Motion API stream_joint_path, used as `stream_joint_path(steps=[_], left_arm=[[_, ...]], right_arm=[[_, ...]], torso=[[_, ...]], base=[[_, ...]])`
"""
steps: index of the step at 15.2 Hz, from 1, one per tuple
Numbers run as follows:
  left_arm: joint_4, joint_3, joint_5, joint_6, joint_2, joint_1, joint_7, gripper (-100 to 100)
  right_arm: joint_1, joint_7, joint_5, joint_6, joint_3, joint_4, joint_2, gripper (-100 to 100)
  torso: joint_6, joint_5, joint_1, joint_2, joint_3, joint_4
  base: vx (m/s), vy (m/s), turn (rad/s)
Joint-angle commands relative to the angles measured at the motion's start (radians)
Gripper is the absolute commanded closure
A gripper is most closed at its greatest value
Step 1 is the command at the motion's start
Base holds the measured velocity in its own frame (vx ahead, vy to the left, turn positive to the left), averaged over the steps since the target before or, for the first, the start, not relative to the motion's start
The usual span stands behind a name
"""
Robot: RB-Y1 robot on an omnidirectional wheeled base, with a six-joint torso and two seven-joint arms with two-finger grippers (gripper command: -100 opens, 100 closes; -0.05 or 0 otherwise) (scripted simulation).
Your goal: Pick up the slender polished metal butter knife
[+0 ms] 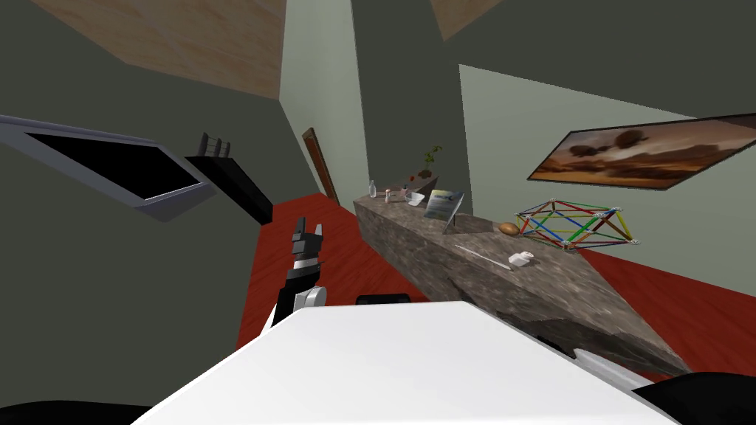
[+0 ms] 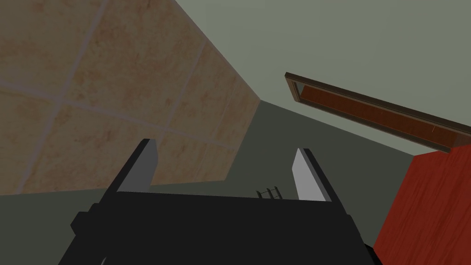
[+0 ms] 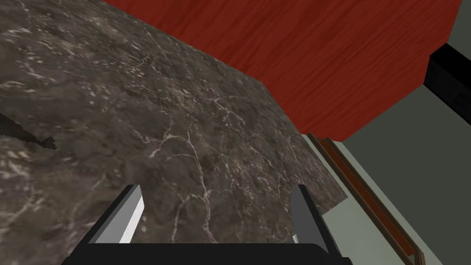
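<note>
No text, label, brand, number or sign can be read. Any print on the cover of the propped booklet on the stone counter is too small to be made out, likewise on the small bottle.

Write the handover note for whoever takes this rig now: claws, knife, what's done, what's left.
Left claw: open, empty, held up to the left of the counter.
Right claw: open, empty, over the counter's dark veined top, near its edge.
Butter knife: lying flat on the counter, beside a small white object and near the coloured rod frame.
Done: nothing gripped yet.
Left: bring the right claw to the knife, shut on it, lift.
</note>
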Motion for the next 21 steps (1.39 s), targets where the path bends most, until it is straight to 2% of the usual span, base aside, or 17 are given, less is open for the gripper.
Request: stream_joint_path(steps=[1,2,4,5,6,8,9,10,11,12,13,15,16,17,18,20,21], left_arm=[[0.0,0.0,0.0,0.0,0.0,0.0,0.0,0],[0.0,0.0,0.0,0.0,0.0,0.0,0.0,0],[0.0,0.0,0.0,0.0,0.0,0.0,0.0,0],[0.0,0.0,0.0,0.0,0.0,0.0,0.0,0],[0.0,0.0,0.0,0.0,0.0,0.0,0.0,0],[0.0,0.0,0.0,0.0,0.0,0.0,0.0,0],[0.0,0.0,0.0,0.0,0.0,0.0,0.0,0],[0.0,0.0,0.0,0.0,0.0,0.0,0.0,0],[0.0,0.0,0.0,0.0,0.0,0.0,0.0,0],[0.0,0.0,0.0,0.0,0.0,0.0,0.0,0],[0.0,0.0,0.0,0.0,0.0,0.0,0.0,0],[0.0,0.0,0.0,0.0,0.0,0.0,0.0,0],[0.0,0.0,0.0,0.0,0.0,0.0,0.0,0],[0.0,0.0,0.0,0.0,0.0,0.0,0.0,0],[0.0,0.0,0.0,0.0,0.0,0.0,0.0,0],[0.0,0.0,0.0,0.0,0.0,0.0,0.0,0],[0.0,0.0,0.0,0.0,0.0,0.0,0.0,0]], right_arm=[[0.008,0.0,0.002,-0.009,0.002,0.013,-0.042,-100],[0.021,0.009,0.019,-0.018,0.025,0.053,-0.068,-100],[0.021,0.009,0.019,-0.018,0.025,0.053,-0.096,-100],[0.033,0.017,0.036,-0.028,0.048,0.092,-0.124,-100],[0.033,0.017,0.036,-0.028,0.048,0.092,-0.148,-100],[0.033,0.017,0.036,-0.028,0.048,0.092,-0.149,-100],[0.045,0.026,0.053,-0.037,0.07,0.122,-0.198,-100],[0.045,0.026,0.053,-0.037,0.07,0.129,-0.199,-100],[0.056,0.035,0.07,-0.046,0.092,0.159,-0.238,-100],[0.056,0.035,0.07,-0.046,0.092,0.166,-0.247,-100],[0.066,0.043,0.086,-0.055,0.113,0.201,-0.278,-100],[0.066,0.043,0.086,-0.055,0.113,0.201,-0.293,-100],[0.075,0.052,0.101,-0.063,0.133,0.235,-0.327,-100],[0.075,0.052,0.101,-0.063,0.133,0.235,-0.337,-100],[0.083,0.06,0.116,-0.072,0.152,0.266,-0.363,-100],[0.091,0.068,0.13,-0.08,0.171,0.296,-0.414,-100],[0.091,0.068,0.13,-0.08,0.171,0.296,-0.415,-100]], torso=[[0.0,0.0,0.0,0.0,0.0,0.0],[0.0,0.0,-0.001,0.0,0.0,0.0],[0.0,0.0,0.0,0.001,0.0,0.0],[0.0,0.0,0.0,0.001,0.001,0.0],[0.0,0.0,0.0,0.001,0.0,0.0],[0.0,0.0,0.0,0.0,0.0,0.0],[0.0,0.0,-0.001,0.001,0.001,0.0],[0.0,0.0,-0.001,0.001,0.001,0.0],[0.0,0.0,-0.001,0.001,0.0,0.0],[0.0,0.0,-0.001,0.0,0.0,0.0],[0.0,0.0,0.0,-0.001,-0.001,0.0],[0.0,0.0,0.001,-0.002,-0.001,-0.001],[0.0,0.0,0.001,-0.002,-0.001,0.0],[0.0,0.0,0.0,-0.002,-0.001,0.0],[0.0,0.0,0.0,-0.002,-0.001,0.0],[0.0,0.0,0.0,-0.002,-0.001,0.0],[0.0,0.0,-0.001,-0.002,-0.001,-0.001]], base=[[0.047,0.043,0.041],[0.043,0.053,0.093],[0.041,0.058,0.064],[0.049,0.062,0.09],[0.063,0.069,0.09],[0.039,0.039,0.014],[0.041,0.038,0.088],[0.056,0.045,0.099],[0.073,0.056,0.132],[0.075,0.062,0.107],[0.094,0.071,0.111],[0.082,0.066,0.062],[0.077,0.051,0.075],[0.077,0.047,0.108],[0.079,0.049,0.13],[0.086,0.039,0.113],[0.098,0.032,0.096]])
